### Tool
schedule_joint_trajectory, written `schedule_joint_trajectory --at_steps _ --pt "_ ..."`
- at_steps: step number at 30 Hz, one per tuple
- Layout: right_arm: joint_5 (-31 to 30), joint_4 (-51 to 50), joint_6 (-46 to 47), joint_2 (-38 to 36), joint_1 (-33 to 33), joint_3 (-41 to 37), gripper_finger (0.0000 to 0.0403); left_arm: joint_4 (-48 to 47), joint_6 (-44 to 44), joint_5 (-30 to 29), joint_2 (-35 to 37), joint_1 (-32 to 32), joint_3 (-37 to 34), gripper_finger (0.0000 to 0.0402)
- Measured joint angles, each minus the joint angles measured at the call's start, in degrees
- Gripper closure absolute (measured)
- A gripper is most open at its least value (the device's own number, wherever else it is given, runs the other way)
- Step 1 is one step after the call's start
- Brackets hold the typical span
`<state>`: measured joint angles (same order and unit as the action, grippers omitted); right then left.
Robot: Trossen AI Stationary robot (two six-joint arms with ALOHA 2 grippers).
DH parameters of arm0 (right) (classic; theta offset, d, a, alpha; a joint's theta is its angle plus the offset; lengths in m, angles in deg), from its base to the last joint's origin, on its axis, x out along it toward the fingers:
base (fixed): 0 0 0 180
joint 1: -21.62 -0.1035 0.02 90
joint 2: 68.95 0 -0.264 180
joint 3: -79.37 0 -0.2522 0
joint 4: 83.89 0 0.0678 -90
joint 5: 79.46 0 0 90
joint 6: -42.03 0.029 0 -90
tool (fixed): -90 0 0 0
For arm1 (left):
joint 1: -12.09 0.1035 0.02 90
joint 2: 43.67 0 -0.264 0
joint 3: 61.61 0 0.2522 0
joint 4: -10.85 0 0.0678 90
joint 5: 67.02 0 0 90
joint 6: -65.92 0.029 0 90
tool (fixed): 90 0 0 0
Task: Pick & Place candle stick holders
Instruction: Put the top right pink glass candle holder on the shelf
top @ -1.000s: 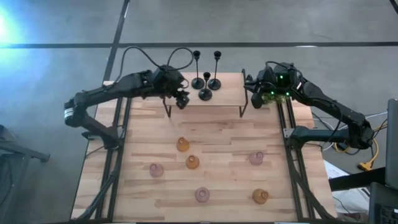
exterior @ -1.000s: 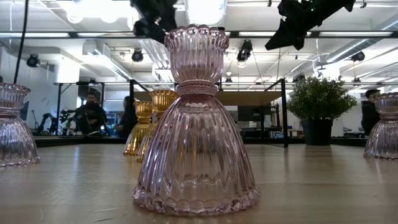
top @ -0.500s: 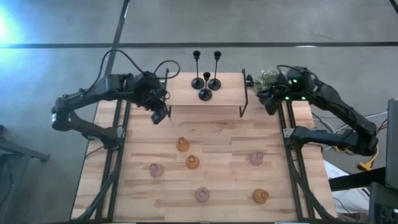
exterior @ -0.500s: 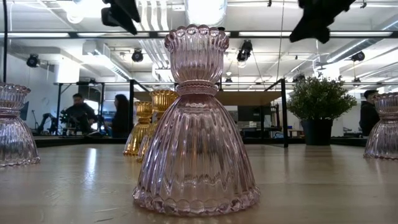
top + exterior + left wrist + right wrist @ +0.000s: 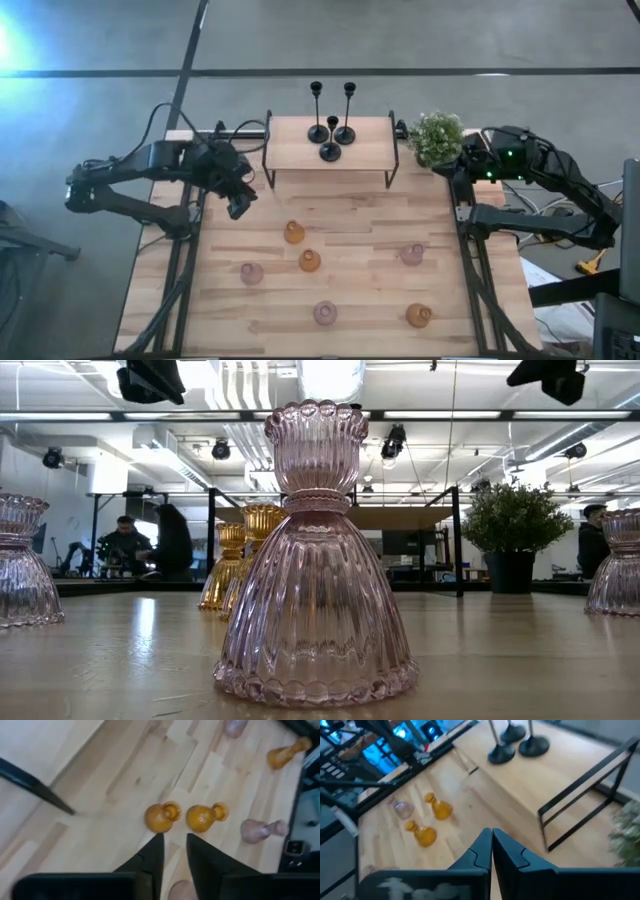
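Observation:
Three black candle stick holders (image 5: 330, 130) stand on their round bases on a raised wooden shelf (image 5: 300, 150) at the table's far side. Several squat glass holders stand upright on the tabletop, amber ones (image 5: 293, 233) (image 5: 310, 261) (image 5: 418, 316) and pink ones (image 5: 250, 272) (image 5: 412, 254) (image 5: 325, 313). My left gripper (image 5: 238, 207) hovers above the table's left part, off the shelf's left end. Its fingers (image 5: 174, 839) stand a little apart around nothing. My right gripper (image 5: 462, 165) hangs in the air at the table's right edge, and its fingers (image 5: 491, 832) are shut and empty.
A small green potted plant (image 5: 436, 137) stands at the far right, beside the shelf's right end and close to my right gripper. The shelf rests on thin black metal legs (image 5: 390, 175). In the low view a pink holder (image 5: 316, 550) fills the front. People sit in the room beyond.
Both grippers have drawn back from the shelf. My left has gone toward the table's left edge and a little nearer. My right has gone toward the right edge, baring the plant. The holders have not moved.

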<state>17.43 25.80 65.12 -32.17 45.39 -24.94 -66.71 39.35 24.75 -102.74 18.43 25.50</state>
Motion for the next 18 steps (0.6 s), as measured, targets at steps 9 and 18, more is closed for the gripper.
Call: schedule_joint_trajectory --at_steps 9,18 --pt "-4.0 -0.3 6.6 7.0 -13.5 -0.2 0.0394 16.7 -7.3 0.3 6.3 -5.0 -15.3 0.0395" --pt "-7.1 -0.3 17.0 16.7 -30.1 -0.3 0.0394 19.0 -8.4 0.2 9.1 -5.7 -22.5 0.0397"
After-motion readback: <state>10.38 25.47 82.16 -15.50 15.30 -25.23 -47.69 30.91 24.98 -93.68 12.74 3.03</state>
